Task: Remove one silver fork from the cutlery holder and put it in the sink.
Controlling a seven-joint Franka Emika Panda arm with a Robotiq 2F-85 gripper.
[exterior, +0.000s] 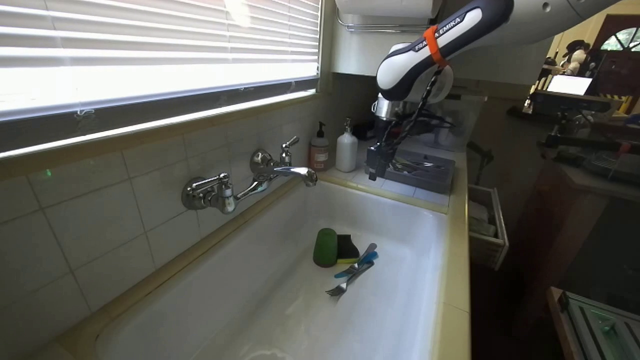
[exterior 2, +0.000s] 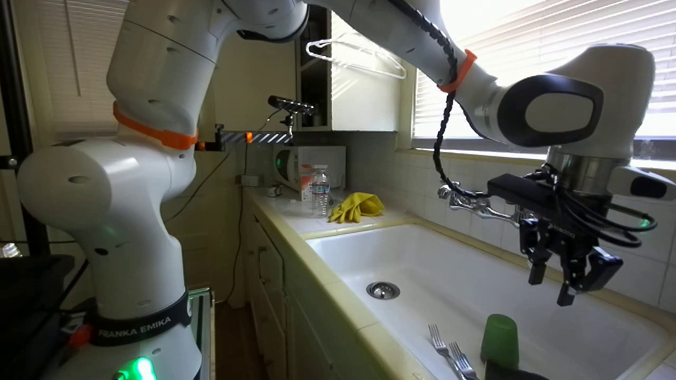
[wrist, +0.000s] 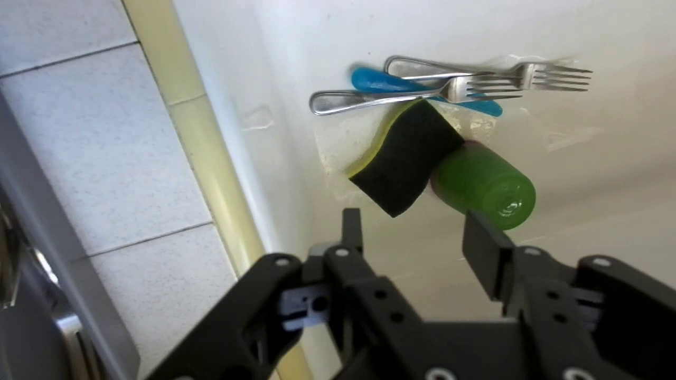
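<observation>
silver forks (wrist: 457,91) are lying in the sink (wrist: 591,184), at twelve o'clock from the gripper (wrist: 412,227) in the wrist view; its fingers (wrist: 483,250) are standing apart, a green cup (wrist: 480,182) sitting at one.

The sink (exterior: 250,300) and microwave (exterior 2: 319,156) show a kitchen.

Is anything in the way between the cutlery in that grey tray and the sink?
Nothing visible: from the tray to the sink there are only flat white tiles and the yellow rim. The robot's open jaws hang above, holding nothing.
</observation>
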